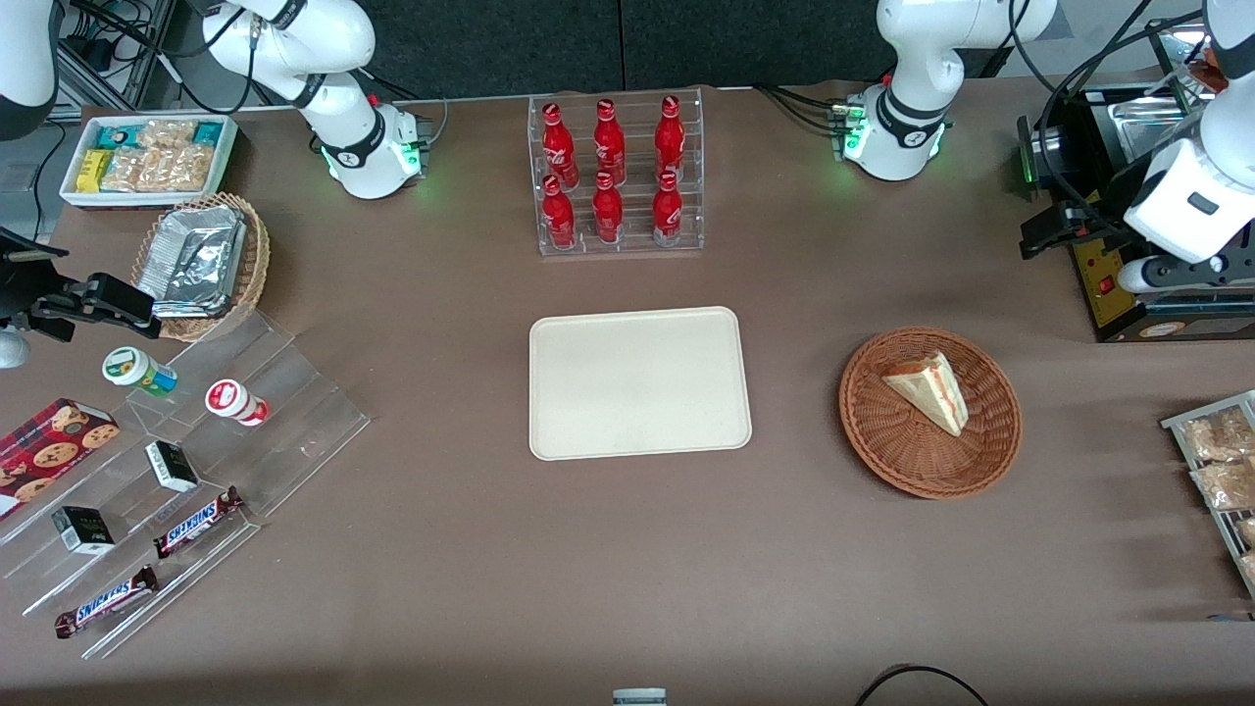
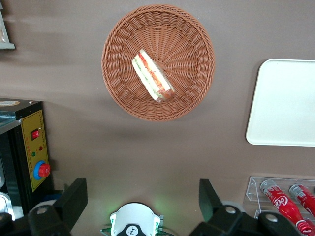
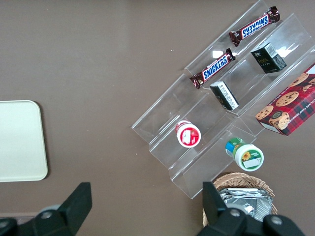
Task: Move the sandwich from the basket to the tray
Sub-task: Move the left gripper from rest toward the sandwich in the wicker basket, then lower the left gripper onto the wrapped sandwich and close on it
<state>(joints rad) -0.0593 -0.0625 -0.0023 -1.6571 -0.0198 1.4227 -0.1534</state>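
Note:
The sandwich (image 1: 929, 390) (image 2: 151, 76), a white bread wedge with red and green filling along its cut edge, lies in the round reddish-brown woven basket (image 1: 882, 451) (image 2: 192, 49). The cream tray (image 1: 639, 382) (image 2: 285, 103) lies flat at the table's middle with nothing on it, beside the basket. My gripper (image 1: 1041, 235) (image 2: 141, 196) hangs well above the table, farther from the front camera than the basket and toward the working arm's end. It is open, with another arm's white base showing between its black fingers (image 2: 74, 196).
A clear rack of red bottles (image 1: 616, 176) (image 2: 288, 201) stands farther back than the tray. A black machine with a yellow panel (image 1: 1128, 284) (image 2: 29, 147) sits close to my gripper. A snack rack (image 1: 1221, 461), a stepped acrylic display (image 1: 196, 461) and a foil-packet basket (image 1: 201, 260) occupy the table's ends.

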